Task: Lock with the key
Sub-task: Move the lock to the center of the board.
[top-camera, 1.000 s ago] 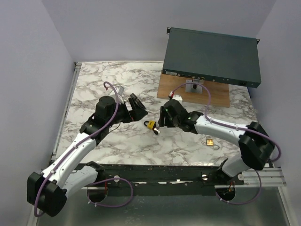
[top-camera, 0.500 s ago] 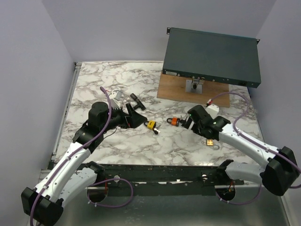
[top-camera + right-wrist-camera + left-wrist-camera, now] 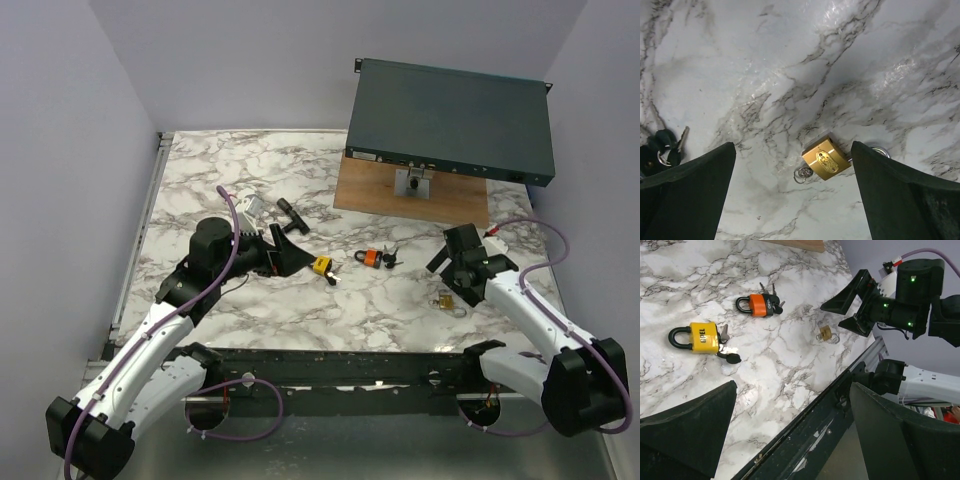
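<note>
A yellow padlock lies mid-table with a black-headed key in its base; it also shows in the left wrist view. An orange padlock with a bunch of black keys lies to its right. A small brass padlock on a key ring lies near the front right. My left gripper is open and empty, just left of the yellow padlock. My right gripper is open and empty, hovering over the brass padlock.
A dark rack box sits on a wooden board at the back right, with a metal latch on its front. The black front rail runs along the table's near edge. Walls close in on both sides.
My right arm has pulled back to the right, from beside the yellow padlock to over the brass one. The orange padlock now lies in plain view. My left gripper has drawn back slightly.
</note>
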Motion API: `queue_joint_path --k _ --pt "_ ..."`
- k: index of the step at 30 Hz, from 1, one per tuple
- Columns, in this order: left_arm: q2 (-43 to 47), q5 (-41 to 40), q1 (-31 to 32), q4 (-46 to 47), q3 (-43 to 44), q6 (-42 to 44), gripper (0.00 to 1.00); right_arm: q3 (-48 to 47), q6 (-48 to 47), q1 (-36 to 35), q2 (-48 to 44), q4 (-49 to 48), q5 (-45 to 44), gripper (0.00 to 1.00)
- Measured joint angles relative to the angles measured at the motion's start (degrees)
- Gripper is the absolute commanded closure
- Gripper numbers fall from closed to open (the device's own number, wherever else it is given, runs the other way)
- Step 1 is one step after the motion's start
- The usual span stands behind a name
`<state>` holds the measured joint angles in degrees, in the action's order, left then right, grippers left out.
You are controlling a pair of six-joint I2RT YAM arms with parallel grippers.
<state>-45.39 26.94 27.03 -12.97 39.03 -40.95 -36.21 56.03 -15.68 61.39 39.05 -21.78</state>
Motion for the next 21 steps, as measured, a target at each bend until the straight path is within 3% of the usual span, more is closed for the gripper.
queue_joint_path --k 15,21 --pt "0.5 1.0 0.0 0.0 -0.2 0.0 0.07 6.8 2.3 -0.2 1.7 -7.5 6.5 0.0" --pt "0.6 1.1 0.0 0.0 -0.2 0.0 0.07 5.3 8.5 -13.8 4.8 -9.5 6.2 0.0"
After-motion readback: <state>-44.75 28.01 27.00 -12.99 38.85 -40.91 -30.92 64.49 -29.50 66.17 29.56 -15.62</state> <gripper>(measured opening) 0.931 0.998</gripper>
